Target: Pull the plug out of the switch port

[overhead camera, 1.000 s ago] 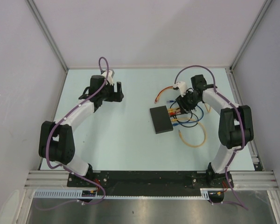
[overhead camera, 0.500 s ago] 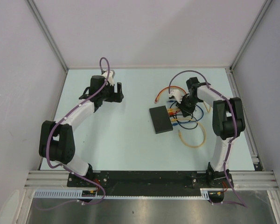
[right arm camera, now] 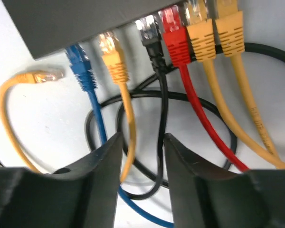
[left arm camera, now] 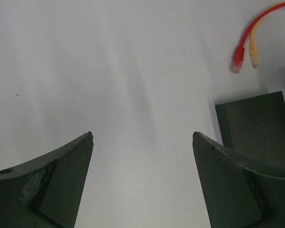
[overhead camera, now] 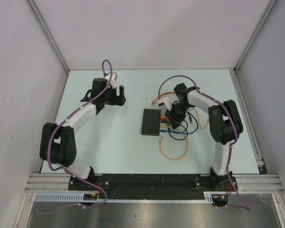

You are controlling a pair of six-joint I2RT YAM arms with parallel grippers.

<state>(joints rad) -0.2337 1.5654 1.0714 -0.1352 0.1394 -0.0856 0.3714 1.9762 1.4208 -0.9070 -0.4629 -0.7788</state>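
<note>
The switch [overhead camera: 151,122], a flat matte-black box with a plain top, lies just right of the pale table's [overhead camera: 109,142] middle. Ribbed plastic plugs [right arm camera: 175,33] line its right edge: blue, yellow, black, red and two orange-yellow. The right claw [right arm camera: 142,137] hangs over their thin cables, jaws narrowly parted around the black cable [right arm camera: 160,95], pinching nothing. The left claw [left arm camera: 142,137], well to the left, is spread wide and empty.

No text, label, brand or number can be read anywhere; the switch [overhead camera: 151,122] has a plain top.
</note>
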